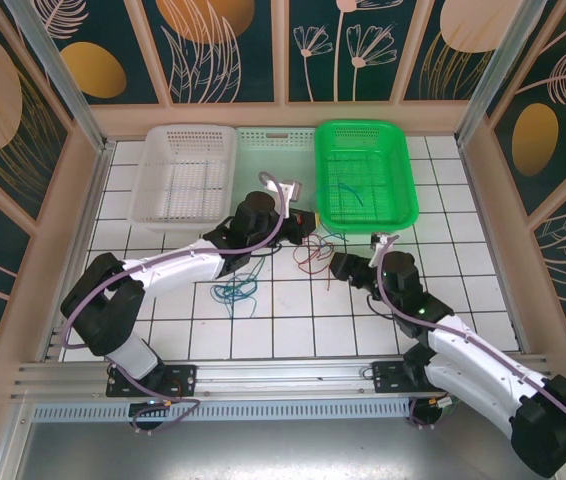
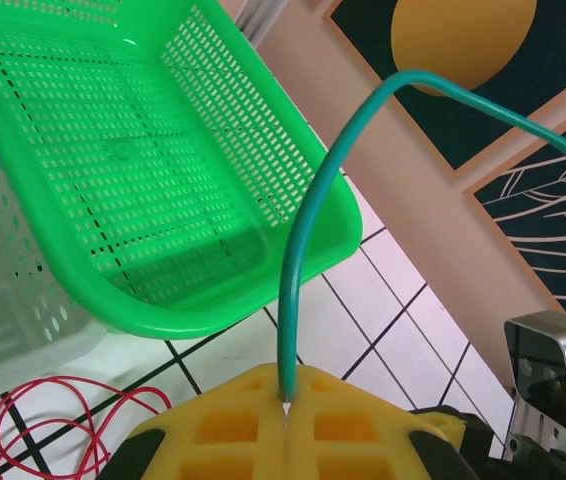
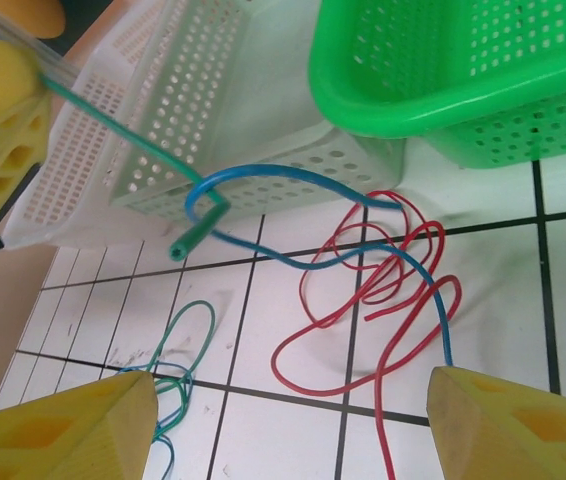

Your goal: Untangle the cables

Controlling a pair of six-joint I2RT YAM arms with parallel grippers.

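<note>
While the left gripper [image 2: 285, 405] is pinching a thin teal-green wire [image 2: 298, 250] between its closed yellow pads [image 2: 225, 425] and holding it up above the white tiled table [image 2: 398, 320], the right gripper [image 3: 288, 390] is hovering with its jaws spread wide, gripping nothing. Beneath it, a looped red wire [image 3: 363, 300] and a blue wire [image 3: 293, 176] are lying crossed on the tiles, just beside the green perforated plastic basket [image 3: 413, 90].

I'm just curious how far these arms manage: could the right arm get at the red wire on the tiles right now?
Probably yes. The right tool is open and faces the red wire, with nothing between. The blue wire crosses it, so both might get pinched.
</note>
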